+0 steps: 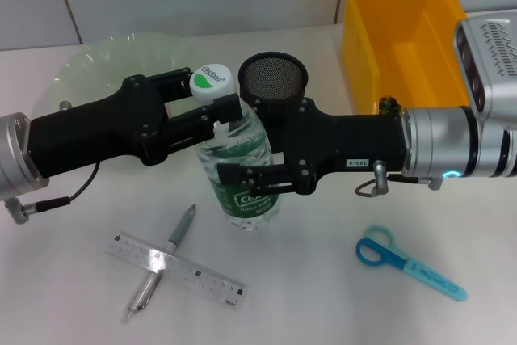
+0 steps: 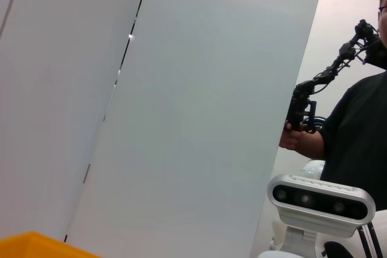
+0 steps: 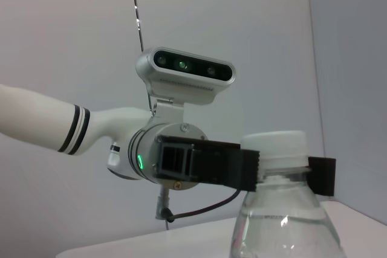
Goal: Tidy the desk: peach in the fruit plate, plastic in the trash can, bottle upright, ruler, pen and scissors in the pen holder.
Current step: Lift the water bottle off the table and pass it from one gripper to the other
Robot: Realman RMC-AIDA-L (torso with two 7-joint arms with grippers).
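A clear water bottle (image 1: 242, 171) with a white and green cap stands about upright at the table's middle. My left gripper (image 1: 214, 104) is shut on its neck just under the cap. My right gripper (image 1: 257, 145) is shut on its body. The right wrist view shows the bottle (image 3: 284, 228) with the left gripper (image 3: 284, 172) around its neck. A clear ruler (image 1: 198, 275) lies near the front, with a grey pen (image 1: 182, 228) across it. Blue scissors (image 1: 408, 262) lie at the front right. The black mesh pen holder (image 1: 273, 77) stands just behind the bottle. No peach or plastic shows.
A pale green glass fruit plate (image 1: 97, 62) sits at the back left, partly under my left arm. A yellow bin (image 1: 404, 30) stands at the back right; its corner shows in the left wrist view (image 2: 30, 243). A person stands beyond the wall panel (image 2: 357, 143).
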